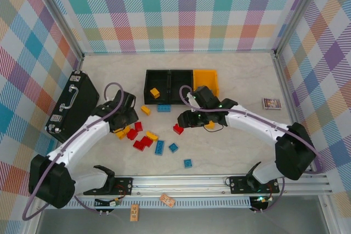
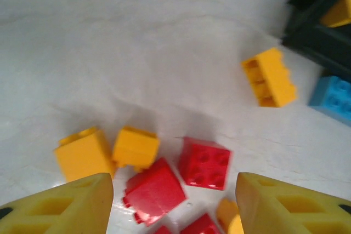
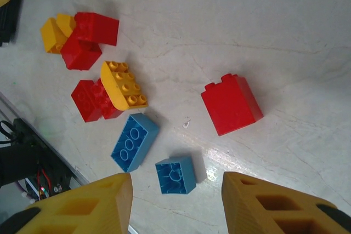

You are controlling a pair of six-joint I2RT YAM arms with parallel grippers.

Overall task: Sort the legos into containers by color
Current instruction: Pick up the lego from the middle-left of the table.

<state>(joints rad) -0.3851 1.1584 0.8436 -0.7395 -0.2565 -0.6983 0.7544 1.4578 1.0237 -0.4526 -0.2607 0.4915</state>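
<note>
From above, the containers [image 1: 170, 73] form a row at 12 o'clock on the desk [image 1: 236, 152], with the legos [image 1: 143, 138] scattered at their 6 o'clock. At the left wrist, the left claw [image 2: 174, 193] gapes empty over red and yellow bricks; a yellow brick [image 2: 270, 76] runs 11 to 5. At the right wrist, the right claw [image 3: 176, 190] stands parted and empty; a long blue brick [image 3: 135, 142] runs 1 to 7
</note>
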